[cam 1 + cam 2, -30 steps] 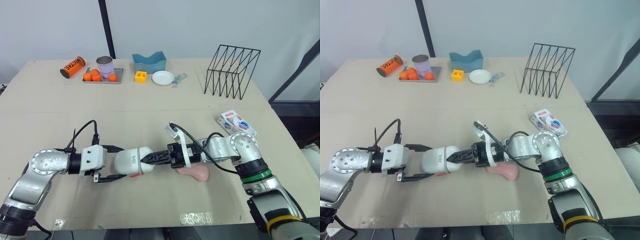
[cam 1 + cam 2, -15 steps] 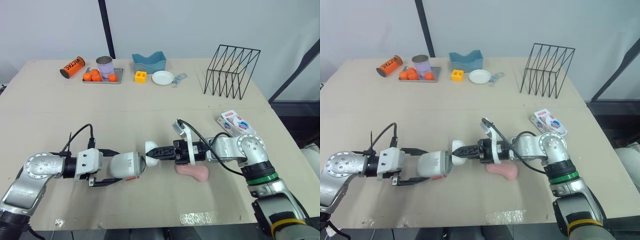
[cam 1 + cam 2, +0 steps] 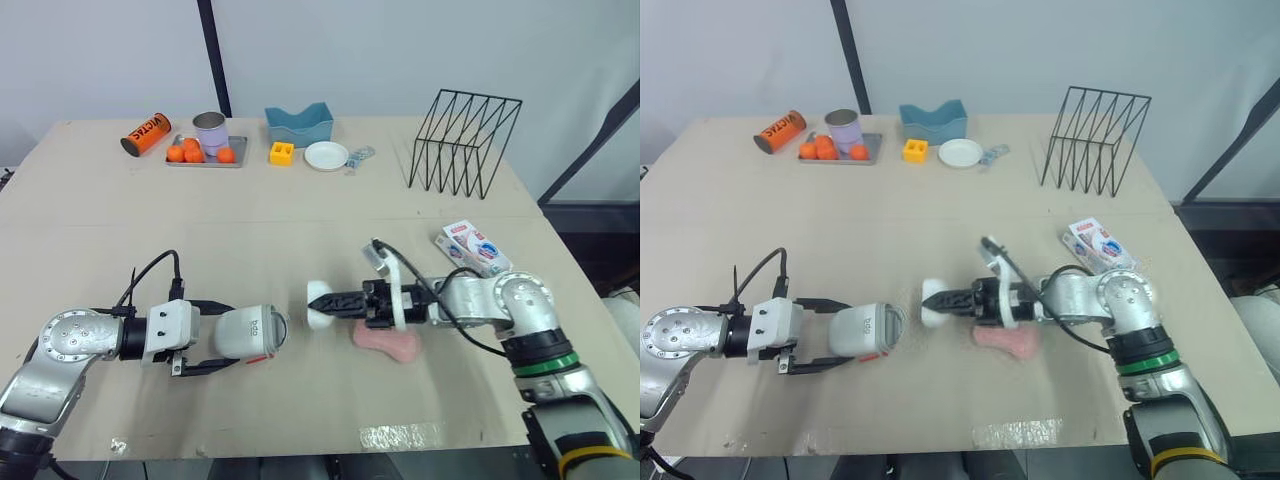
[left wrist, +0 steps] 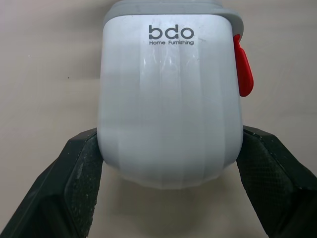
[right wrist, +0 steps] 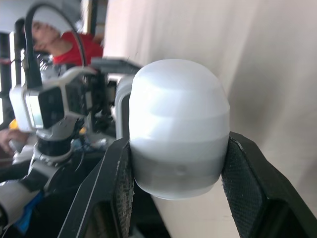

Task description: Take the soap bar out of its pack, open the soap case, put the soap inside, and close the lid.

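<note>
Two pincers each hold a piece of the soap case: the left pincer [image 3: 238, 334] clamps the white case body [image 3: 255, 330], and the right pincer [image 3: 322, 299] pinches the lid [image 3: 319, 318], just beside the body and apart from it. Pink soap bar [image 3: 385, 345] lies bare on the surface [image 3: 300, 230] beyond the lid; its pack [image 3: 473, 247] sits farther off.

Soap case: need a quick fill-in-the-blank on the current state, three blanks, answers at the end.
1. The left gripper is shut on the soap case body, which carries the printed letters ____.
2. The right gripper is shut on the case's ____, held apart from the body.
3. The soap bar lying on the table beside the right gripper is ____ in colour.
Missing words: bdo; lid; pink.
</note>
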You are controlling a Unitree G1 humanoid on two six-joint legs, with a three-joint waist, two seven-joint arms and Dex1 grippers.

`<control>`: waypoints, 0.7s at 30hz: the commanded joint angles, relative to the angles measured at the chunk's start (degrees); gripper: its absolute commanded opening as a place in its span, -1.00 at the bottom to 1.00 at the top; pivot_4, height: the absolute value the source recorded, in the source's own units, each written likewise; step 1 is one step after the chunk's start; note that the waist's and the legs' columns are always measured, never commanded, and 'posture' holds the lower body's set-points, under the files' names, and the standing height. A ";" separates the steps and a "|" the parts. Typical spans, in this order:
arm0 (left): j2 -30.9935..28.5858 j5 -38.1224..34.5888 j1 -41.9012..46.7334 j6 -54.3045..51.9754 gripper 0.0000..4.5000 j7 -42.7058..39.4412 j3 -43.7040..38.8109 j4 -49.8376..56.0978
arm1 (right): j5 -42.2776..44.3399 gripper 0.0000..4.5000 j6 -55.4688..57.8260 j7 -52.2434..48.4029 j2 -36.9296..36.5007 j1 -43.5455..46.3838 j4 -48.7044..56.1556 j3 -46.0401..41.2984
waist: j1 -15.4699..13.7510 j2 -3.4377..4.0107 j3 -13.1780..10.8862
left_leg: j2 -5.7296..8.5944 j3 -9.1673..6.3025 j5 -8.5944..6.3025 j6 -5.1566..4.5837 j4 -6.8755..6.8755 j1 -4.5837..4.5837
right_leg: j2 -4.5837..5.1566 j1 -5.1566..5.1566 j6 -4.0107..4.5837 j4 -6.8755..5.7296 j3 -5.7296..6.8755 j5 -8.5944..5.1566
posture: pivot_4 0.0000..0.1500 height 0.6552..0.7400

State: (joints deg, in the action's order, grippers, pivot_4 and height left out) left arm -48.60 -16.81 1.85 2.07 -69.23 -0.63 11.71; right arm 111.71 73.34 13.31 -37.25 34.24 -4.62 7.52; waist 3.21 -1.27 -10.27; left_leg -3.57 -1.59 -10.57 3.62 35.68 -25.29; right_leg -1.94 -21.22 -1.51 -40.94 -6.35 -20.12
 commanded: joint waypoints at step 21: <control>0.09 0.26 2.81 4.26 0.53 -2.84 1.40 -4.06 | 1.29 -0.10 13.75 13.05 -28.95 12.31 -15.32 4.12 | 0.01 0.05 -0.03 | -0.03 0.24 0.02 -0.07 -0.08 0.00 | 0.03 -0.12 0.06 0.04 -0.20 0.01 | 1.00 1.00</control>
State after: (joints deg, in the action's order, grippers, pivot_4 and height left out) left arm -48.37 -16.22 4.56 5.39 -71.94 1.37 6.32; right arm 112.12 86.24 26.62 -64.57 44.97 -19.99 12.01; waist 3.21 -1.22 -10.30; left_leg -3.60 -1.36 -10.55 3.55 35.59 -25.29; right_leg -1.91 -21.35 -1.44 -40.91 -6.55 -20.11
